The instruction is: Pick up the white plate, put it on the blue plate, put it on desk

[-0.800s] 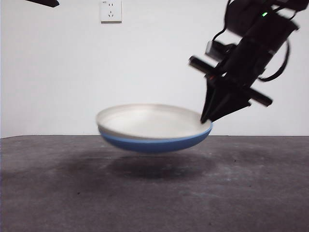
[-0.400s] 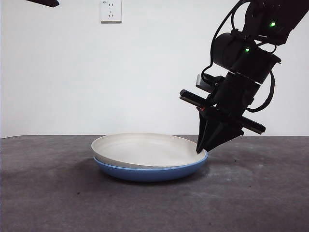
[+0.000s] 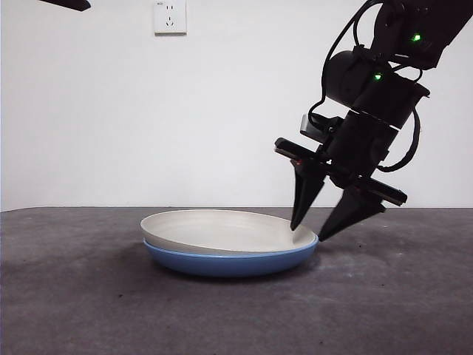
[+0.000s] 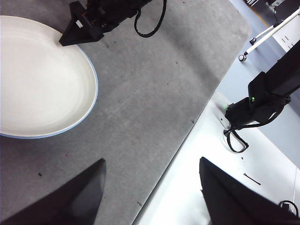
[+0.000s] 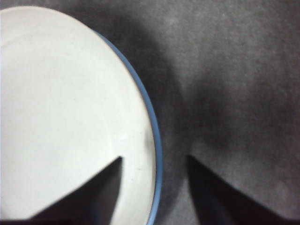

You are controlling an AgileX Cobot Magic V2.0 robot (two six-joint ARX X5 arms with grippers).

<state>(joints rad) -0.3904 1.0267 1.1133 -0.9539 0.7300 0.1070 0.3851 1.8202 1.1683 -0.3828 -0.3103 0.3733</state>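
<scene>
The white plate (image 3: 222, 228) lies nested in the blue plate (image 3: 229, 262), and both rest on the desk (image 3: 384, 296). My right gripper (image 3: 307, 231) is open at their right rim, one jaw over the white plate's inside and the other outside the rim. In the right wrist view the gripper (image 5: 154, 158) straddles the white plate (image 5: 61, 117) and the blue plate's rim (image 5: 157, 140) without gripping. My left gripper (image 4: 151, 161) is open and empty, high above the desk (image 4: 140, 93) and away from the white plate (image 4: 37, 79). It shows only as a black tip (image 3: 66, 4) in the front view.
A wall socket (image 3: 169, 16) is on the white wall behind. In the left wrist view the desk's edge (image 4: 187, 136) runs diagonally. Beyond it lie a white surface and a black arm base with cables (image 4: 258, 101).
The stacked plates came down from the air onto the desk. Then my right gripper opened and let go of the rim.
</scene>
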